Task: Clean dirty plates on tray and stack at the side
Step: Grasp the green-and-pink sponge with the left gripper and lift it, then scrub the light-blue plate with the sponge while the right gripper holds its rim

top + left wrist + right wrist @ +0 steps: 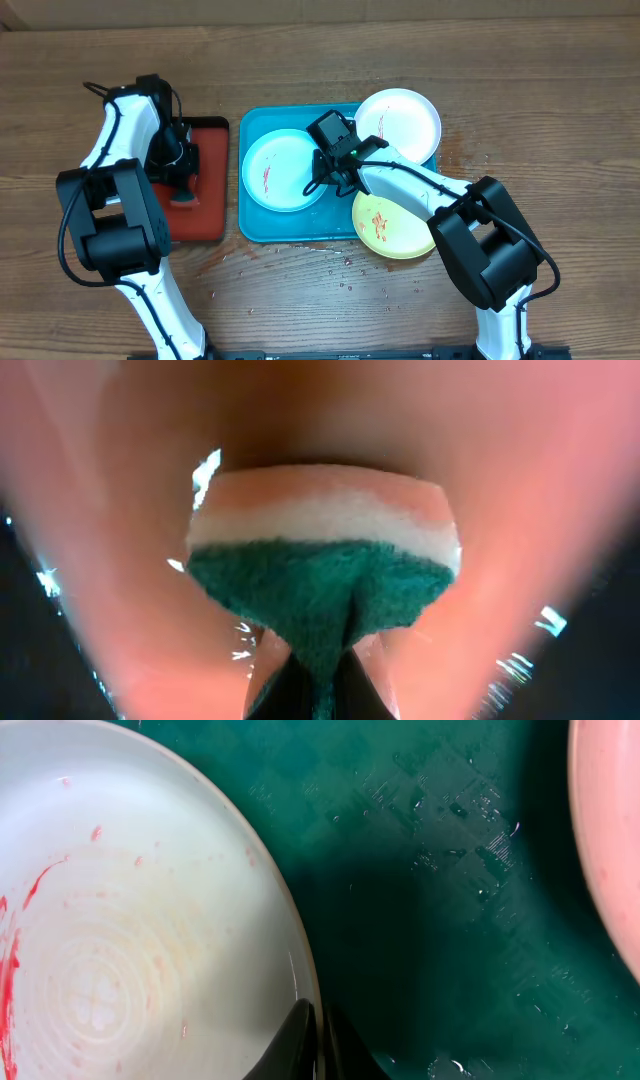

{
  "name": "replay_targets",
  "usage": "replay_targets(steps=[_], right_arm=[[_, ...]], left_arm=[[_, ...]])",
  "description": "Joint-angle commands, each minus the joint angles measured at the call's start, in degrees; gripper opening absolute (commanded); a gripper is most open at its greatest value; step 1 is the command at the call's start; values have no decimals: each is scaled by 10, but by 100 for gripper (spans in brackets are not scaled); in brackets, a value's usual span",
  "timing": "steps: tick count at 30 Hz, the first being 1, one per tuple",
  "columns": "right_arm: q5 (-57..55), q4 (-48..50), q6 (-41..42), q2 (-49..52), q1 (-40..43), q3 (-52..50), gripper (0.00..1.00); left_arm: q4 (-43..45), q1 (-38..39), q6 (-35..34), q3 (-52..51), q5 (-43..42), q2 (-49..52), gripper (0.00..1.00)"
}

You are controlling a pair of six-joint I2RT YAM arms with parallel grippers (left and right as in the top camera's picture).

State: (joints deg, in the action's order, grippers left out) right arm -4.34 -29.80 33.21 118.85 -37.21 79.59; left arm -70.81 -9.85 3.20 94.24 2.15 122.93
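Note:
A pale blue plate (283, 170) with red smears lies on the left half of the blue tray (262, 228). My right gripper (322, 172) is shut on this plate's right rim. In the right wrist view the fingers pinch the rim of the plate (120, 950) at the right gripper (318, 1025). A white plate (400, 122) sits at the tray's back right. A yellow-green plate (392, 228) with red specks overhangs the front right corner. My left gripper (185, 190) is shut on a green-and-white sponge (320, 565) over the red tray (205, 215); the left gripper (318, 660) pinches the green side.
The wet blue tray floor (430, 920) lies bare between the plates, and another plate's rim (610, 840) shows at the right edge. Water drops spot the wooden table (330, 270) in front of the tray. The right arm reaches across the yellow-green plate.

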Motion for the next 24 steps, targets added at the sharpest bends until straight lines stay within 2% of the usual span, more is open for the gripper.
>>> replay_targets(steps=[1, 6, 11, 17, 24], right_arm=[[-7, -5, -3, 11, 1, 6, 6], [-5, -5, -3, 11, 1, 6, 6], [22, -7, -2, 11, 1, 6, 6], [73, -10, 4, 11, 13, 6, 5], [73, -24, 26, 11, 23, 6, 6]], left_arm=[[-30, 4, 0, 87, -89, -13, 4], [-65, 19, -1, 161, -177, -19, 4], [-68, 61, -7, 165, -177, -19, 4], [-57, 142, -56, 163, -176, -19, 4], [-21, 196, -113, 122, -99, -18, 4]])
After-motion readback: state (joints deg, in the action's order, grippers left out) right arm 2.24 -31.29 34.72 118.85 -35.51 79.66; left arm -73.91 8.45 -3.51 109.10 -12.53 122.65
